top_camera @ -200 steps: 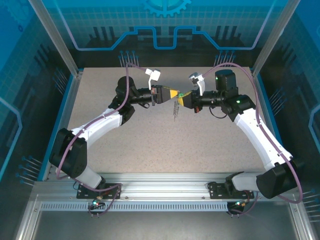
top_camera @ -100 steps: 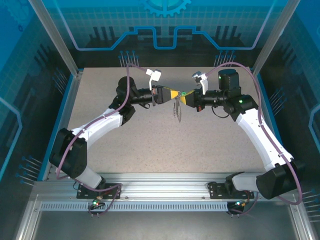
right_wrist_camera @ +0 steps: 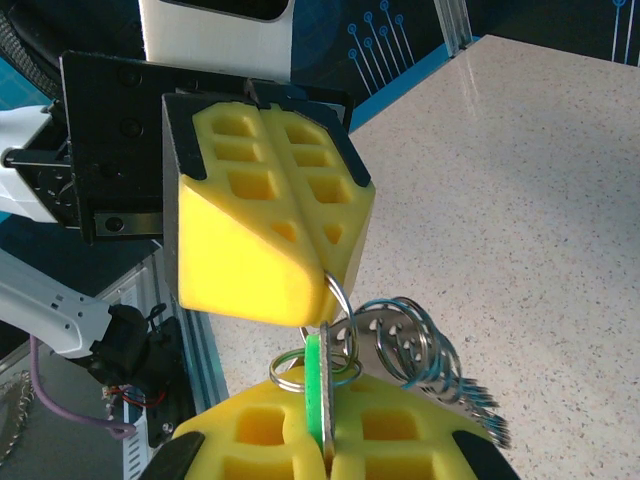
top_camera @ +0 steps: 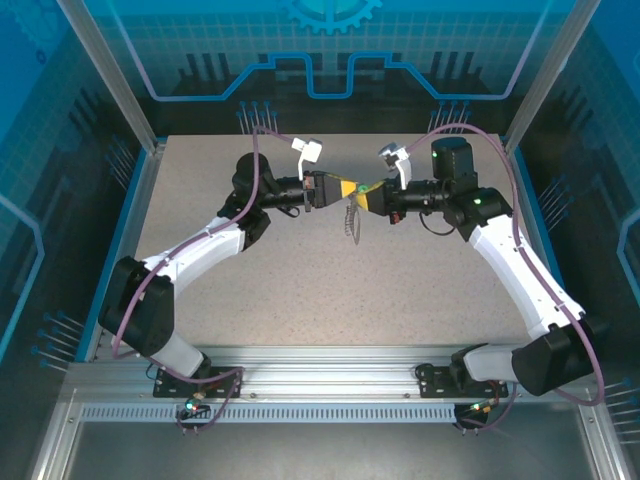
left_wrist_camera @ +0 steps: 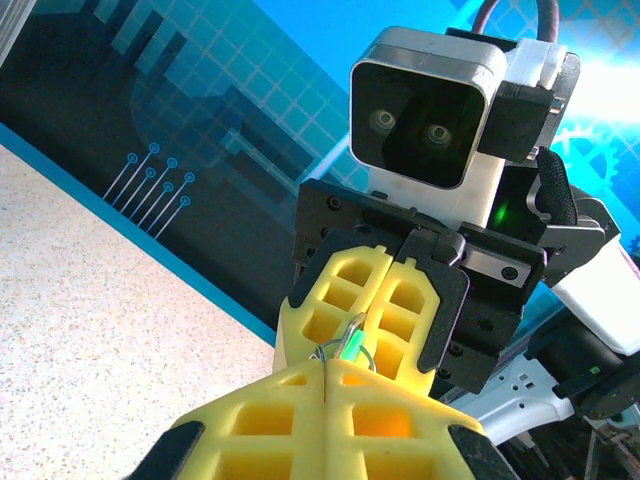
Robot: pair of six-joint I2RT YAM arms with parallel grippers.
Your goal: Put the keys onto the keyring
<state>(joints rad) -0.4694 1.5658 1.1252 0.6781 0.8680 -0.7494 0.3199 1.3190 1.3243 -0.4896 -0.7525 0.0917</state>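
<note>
Both grippers meet tip to tip above the far middle of the table. My left gripper [top_camera: 348, 188] [left_wrist_camera: 325, 370] is shut on the keyring [right_wrist_camera: 340, 296] [left_wrist_camera: 338, 352], a thin silvery wire ring. My right gripper [top_camera: 362, 193] [right_wrist_camera: 325, 398] is shut on the keys [right_wrist_camera: 317, 380] [left_wrist_camera: 354, 345] [top_camera: 357, 189], one key with a green head standing edge-on between the pads. The green head lies against the ring, and a second small ring [right_wrist_camera: 288, 372] circles its base. Whether the key is threaded on the keyring I cannot tell.
A bunch of silvery rings and flat metal pieces [right_wrist_camera: 430, 360] [top_camera: 350, 220] hangs from the joint, above the speckled table [top_camera: 330, 290]. Blue enclosure walls [top_camera: 90, 120] and metal posts [top_camera: 120, 70] surround the table. Both arms [top_camera: 200, 245] [top_camera: 510, 250] reach in from the near corners.
My right gripper drew back to the right half a second ago and has come back against the left fingertips. The hanging bunch swung and now hangs about as long as before. The left arm stayed put.
</note>
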